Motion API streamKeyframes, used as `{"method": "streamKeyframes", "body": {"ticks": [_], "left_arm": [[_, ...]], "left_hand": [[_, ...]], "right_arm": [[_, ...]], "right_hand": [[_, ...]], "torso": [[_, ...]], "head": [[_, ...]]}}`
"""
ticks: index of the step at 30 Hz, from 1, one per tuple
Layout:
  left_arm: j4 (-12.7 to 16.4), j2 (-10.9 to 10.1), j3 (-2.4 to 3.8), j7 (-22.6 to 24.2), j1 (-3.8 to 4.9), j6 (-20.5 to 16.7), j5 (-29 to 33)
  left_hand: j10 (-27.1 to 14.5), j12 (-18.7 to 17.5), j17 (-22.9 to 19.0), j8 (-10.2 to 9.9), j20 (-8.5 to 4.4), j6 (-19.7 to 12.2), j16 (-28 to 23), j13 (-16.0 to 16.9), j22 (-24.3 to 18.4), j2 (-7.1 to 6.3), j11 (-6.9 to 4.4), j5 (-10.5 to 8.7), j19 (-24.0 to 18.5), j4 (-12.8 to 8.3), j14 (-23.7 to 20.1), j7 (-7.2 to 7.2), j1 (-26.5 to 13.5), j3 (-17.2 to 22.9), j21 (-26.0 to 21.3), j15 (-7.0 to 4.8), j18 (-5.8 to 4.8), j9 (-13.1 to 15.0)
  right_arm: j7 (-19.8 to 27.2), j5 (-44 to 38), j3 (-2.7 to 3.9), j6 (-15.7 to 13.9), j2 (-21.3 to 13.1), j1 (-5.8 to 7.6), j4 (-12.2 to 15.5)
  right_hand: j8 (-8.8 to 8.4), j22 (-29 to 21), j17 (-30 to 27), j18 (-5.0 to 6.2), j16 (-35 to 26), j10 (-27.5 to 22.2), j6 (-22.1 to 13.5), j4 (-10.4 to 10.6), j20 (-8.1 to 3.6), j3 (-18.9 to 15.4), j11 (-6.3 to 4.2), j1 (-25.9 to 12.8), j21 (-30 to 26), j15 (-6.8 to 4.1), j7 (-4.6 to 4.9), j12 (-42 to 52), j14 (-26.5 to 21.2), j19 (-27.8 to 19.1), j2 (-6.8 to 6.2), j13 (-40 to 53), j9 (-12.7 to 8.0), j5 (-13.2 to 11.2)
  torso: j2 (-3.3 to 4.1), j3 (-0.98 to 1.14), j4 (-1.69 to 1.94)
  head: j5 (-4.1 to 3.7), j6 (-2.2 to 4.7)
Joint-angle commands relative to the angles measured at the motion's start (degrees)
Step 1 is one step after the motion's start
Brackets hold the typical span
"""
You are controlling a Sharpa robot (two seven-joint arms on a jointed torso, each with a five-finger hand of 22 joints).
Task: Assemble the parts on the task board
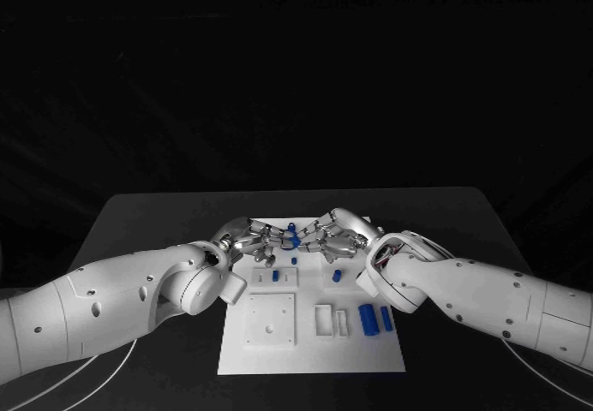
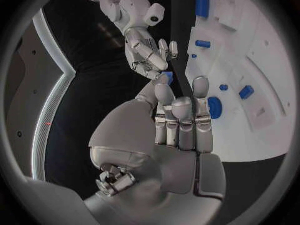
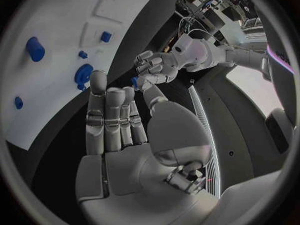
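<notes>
One black counter [image 1: 148, 214] is seen carrying one white task board [image 1: 315, 351], taken here as the landmark. Two white arms are brought in over the board's far end, one from each side.

Two silver hands are met at that far edge: the left hand [image 1: 248, 238] and the right hand [image 1: 333, 235], fingertips close together. One small blue part [image 1: 290, 231] is seen between them, above the board's far edge. It is pinched by the left hand's thumb and a finger; the right hand's fingertips are at the same part, but whether they grip it cannot be told.

On the board, two blue cylinders [image 1: 374, 318] are laid side by side near its right edge, in the near half. One blue peg [image 1: 336, 276] is stood at the board's middle right. Two smaller blue pieces [image 1: 276, 276] are seen left of that peg, one set in a white block and one on the bare board just beyond that block. One round blue disc [image 2: 214, 107] is seen on the board just beyond the left hand's fingers.
</notes>
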Motion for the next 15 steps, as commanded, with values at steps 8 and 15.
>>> {"method": "streamKeyframes", "body": {"ticks": [8,15], "left_arm": [[0.22,0.20,0.03,0.33,0.01,1.01,0.23],[0.25,0.23,0.03,0.32,0.00,1.05,0.22]], "left_hand": [[0.58,-0.18,0.06,0.05,-0.04,0.31,0.02,-0.03,1.09,0.66,0.00,0.23,0.19,-0.02,0.53,0.01,-0.12,0.26,0.08,-0.01,-0.29,17.74],[0.58,-0.18,0.06,0.05,-0.04,0.31,0.02,-0.03,1.09,0.66,0.00,0.23,0.19,-0.02,0.53,0.01,-0.12,0.26,0.08,-0.01,-0.29,17.74]], "right_arm": [[-0.16,-0.58,0.02,2.26,0.30,-0.01,0.04],[-0.08,-0.55,0.02,3.04,0.47,-0.01,-0.05]], "right_hand": [[-0.22,0.90,0.25,0.27,-0.13,0.46,1.36,0.19,-0.21,-0.22,-0.31,-0.32,0.33,-0.16,-0.42,-0.33,0.48,0.01,1.00,0.21,-0.05,-1.14],[-0.22,0.93,0.35,0.12,-0.17,0.43,2.22,0.21,-0.32,0.66,-0.45,-0.20,0.35,-0.25,-0.67,-0.44,0.47,-0.07,1.85,0.36,-0.04,-2.86]], "torso": [[0.01,-0.03,0.03],[-0.01,-0.04,0.06]], "head": [[-0.01,-0.12],[0.04,-0.14]]}}
